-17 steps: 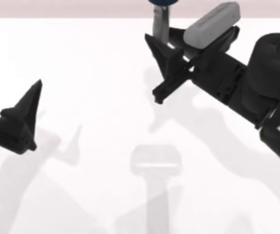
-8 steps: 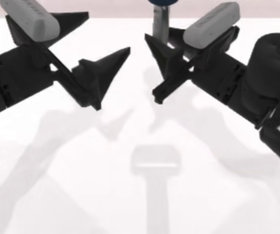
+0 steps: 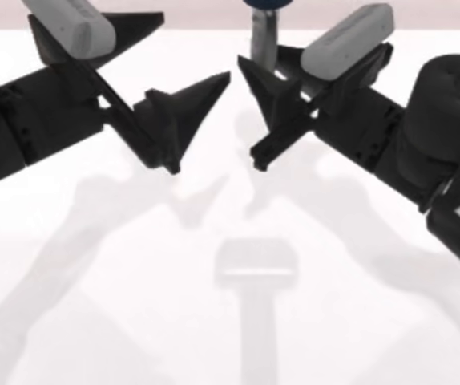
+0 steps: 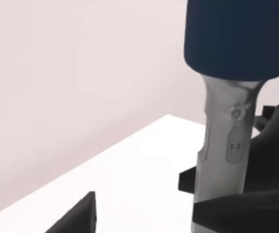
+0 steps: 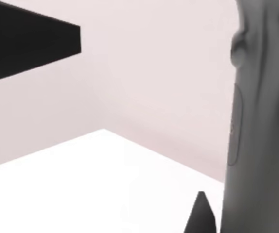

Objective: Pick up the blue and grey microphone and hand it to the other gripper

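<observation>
The right end effector (image 3: 272, 80) is clamped on the microphone (image 3: 264, 40), held upright above the worktop (image 3: 334, 321) for transfer. The left end effector (image 3: 202, 100), fingers apart, sits near, not touching.

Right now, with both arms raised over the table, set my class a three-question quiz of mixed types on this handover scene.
1. True or false: the blue and grey microphone lies flat on the table.
2. Which gripper holds the microphone? A) left gripper B) right gripper
3. Fill in: in the top view the left gripper sits to the ___ of the microphone, apart from it.

Key: 1 false, it is held upright above the table; 2 B; 3 left.
</observation>
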Tool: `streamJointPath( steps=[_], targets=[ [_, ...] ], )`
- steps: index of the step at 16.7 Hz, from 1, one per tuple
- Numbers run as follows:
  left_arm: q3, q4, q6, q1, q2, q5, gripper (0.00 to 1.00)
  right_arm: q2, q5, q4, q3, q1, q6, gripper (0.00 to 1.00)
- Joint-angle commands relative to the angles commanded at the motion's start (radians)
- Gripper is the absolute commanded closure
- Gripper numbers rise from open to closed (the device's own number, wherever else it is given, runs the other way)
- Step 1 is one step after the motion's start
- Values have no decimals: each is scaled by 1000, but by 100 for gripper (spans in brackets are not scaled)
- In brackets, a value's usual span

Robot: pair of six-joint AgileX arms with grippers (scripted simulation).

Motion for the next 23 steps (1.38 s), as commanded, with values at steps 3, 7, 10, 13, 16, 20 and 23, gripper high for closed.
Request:
streamJointPath(
  steps=[3, 7, 10, 13, 16, 20, 23],
  targets=[
    [80, 29, -1, -46, 103, -41, 0, 0, 0, 0, 0, 0, 0, 100],
    [217, 76, -3, -126, 297, -118, 0, 0, 0, 0, 0, 0, 0, 100],
    [270, 93, -4, -160, 360, -151, 0, 0, 0, 0, 0, 0, 0, 100],
    [271, 93, -4, -161, 361, -152, 0, 0, 0, 0, 0, 0, 0, 100],
    [271, 93, -4, -161, 361, -152, 15, 0, 0, 0, 0, 0, 0, 100],
    [271, 93, -4, -161, 361, -152, 45, 0, 0, 0, 0, 0, 0, 100],
    [271, 93, -4, -161, 361, -152, 68, 0, 0, 0, 0, 0, 0, 100]
  ],
)
